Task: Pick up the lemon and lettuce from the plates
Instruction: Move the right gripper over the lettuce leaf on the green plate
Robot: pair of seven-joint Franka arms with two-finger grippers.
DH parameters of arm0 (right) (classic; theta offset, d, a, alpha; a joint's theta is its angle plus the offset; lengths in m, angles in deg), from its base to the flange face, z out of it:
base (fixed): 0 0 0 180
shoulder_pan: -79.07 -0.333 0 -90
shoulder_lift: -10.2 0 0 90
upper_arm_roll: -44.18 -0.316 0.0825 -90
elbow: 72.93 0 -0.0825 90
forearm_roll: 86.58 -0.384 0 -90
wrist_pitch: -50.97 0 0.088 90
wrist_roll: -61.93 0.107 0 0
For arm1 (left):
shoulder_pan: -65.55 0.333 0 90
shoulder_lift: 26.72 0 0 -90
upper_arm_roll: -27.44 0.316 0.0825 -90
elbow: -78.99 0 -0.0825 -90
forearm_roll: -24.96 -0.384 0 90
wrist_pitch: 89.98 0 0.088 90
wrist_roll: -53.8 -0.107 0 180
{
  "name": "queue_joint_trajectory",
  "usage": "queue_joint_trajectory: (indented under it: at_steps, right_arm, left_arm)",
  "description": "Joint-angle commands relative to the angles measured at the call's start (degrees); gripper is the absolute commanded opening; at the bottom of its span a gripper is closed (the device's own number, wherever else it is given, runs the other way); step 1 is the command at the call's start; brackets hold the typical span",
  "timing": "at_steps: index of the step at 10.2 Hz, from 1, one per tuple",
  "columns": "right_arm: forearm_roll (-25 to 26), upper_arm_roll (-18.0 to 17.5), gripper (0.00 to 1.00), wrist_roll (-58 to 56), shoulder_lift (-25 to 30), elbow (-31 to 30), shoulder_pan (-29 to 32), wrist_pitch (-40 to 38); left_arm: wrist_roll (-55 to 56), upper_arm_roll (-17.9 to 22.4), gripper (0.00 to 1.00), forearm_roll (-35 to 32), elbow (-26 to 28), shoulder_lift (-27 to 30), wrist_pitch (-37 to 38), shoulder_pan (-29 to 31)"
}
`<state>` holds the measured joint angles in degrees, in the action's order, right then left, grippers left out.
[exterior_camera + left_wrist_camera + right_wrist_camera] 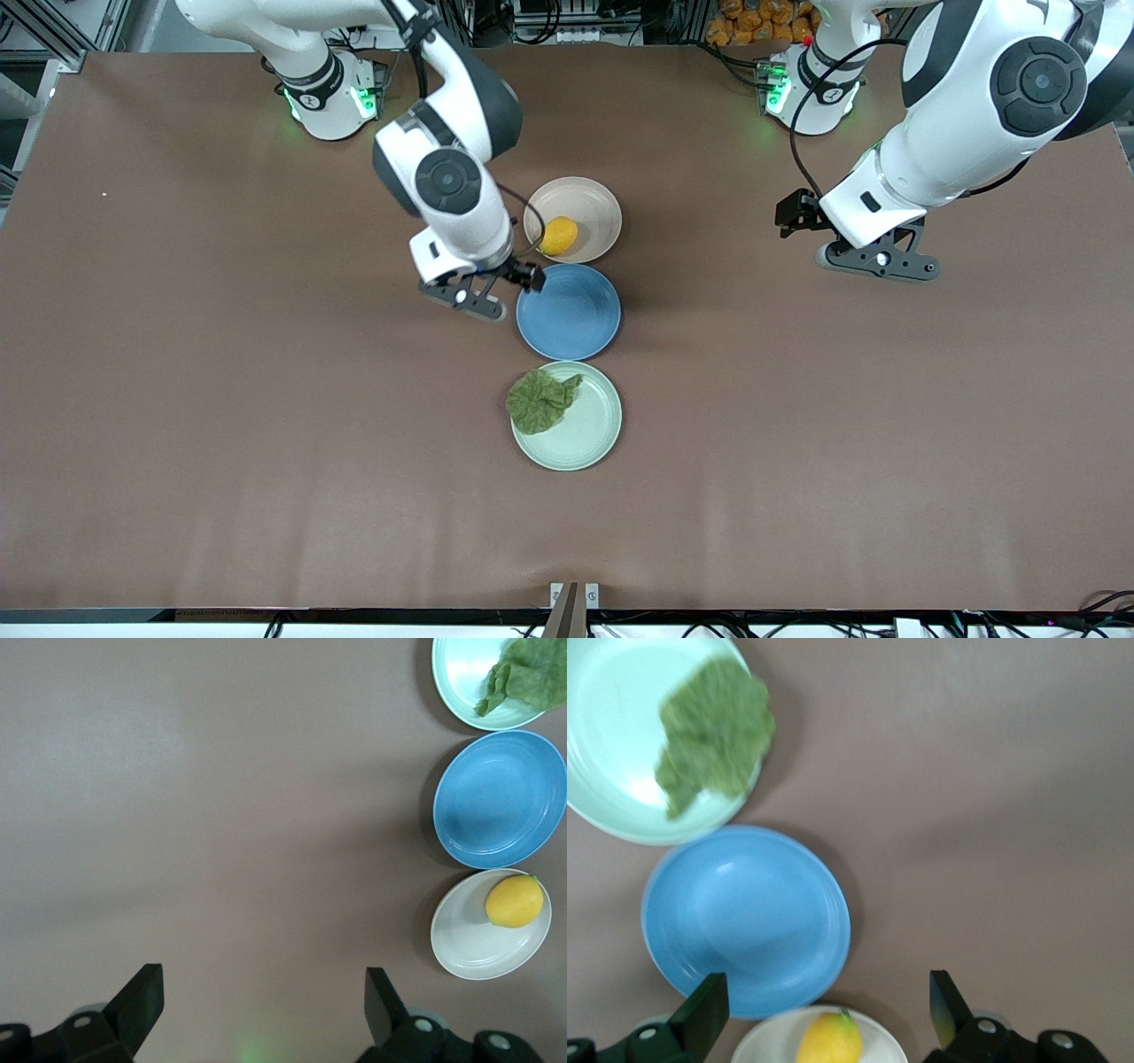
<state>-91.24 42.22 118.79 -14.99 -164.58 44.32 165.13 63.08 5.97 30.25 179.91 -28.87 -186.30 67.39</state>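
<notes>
The lemon [559, 235] lies on the beige-pink plate [589, 206], on the side toward the right arm. The lettuce [539, 400] lies on the mint green plate [585, 434], nearest the front camera. My right gripper [481, 294] is open and empty in the air, over the table beside the blue plate and close to the lemon. In the right wrist view the lemon [828, 1038] shows between its open fingers, and the lettuce [713, 731] farther off. My left gripper [877, 263] is open and empty over bare table toward the left arm's end.
An empty blue plate [568, 310] sits between the two task plates, its rim touching the beige one. The three plates form a row down the middle of the brown table. The left wrist view shows the lemon [514, 901], blue plate [500, 797] and lettuce [523, 678].
</notes>
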Motion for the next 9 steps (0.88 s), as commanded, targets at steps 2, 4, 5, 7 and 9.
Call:
queue_joint_trajectory:
  at_steps: [2,4,5,7,9]
  right_arm:
    - [3.78,-0.33,1.0,-0.18,-6.96,8.5,1.69,1.48]
    - [3.35,-0.33,1.0,-0.26,-9.69,8.77,1.96,6.41]
    - [3.35,-0.33,1.0,-0.52,-10.75,9.38,2.57,7.12]
    - [3.61,-0.33,1.0,-0.53,-13.73,11.75,2.75,9.48]
    - [3.79,-0.24,1.0,-0.7,-16.37,11.76,3.28,16.34]
  left_arm:
    - [-0.41,-0.24,1.0,0.16,2.35,1.54,-1.85,0.71]
    - [-0.58,-0.24,1.0,0.16,2.53,1.37,-2.2,0.88]
    - [-0.58,-0.24,1.0,0.16,2.53,1.28,-2.55,0.88]
    - [-0.58,-0.24,1.0,-0.19,4.1,1.28,-4.13,0.88]
    - [-0.58,-0.24,1.0,-0.19,4.9,1.36,-5.1,0.88]
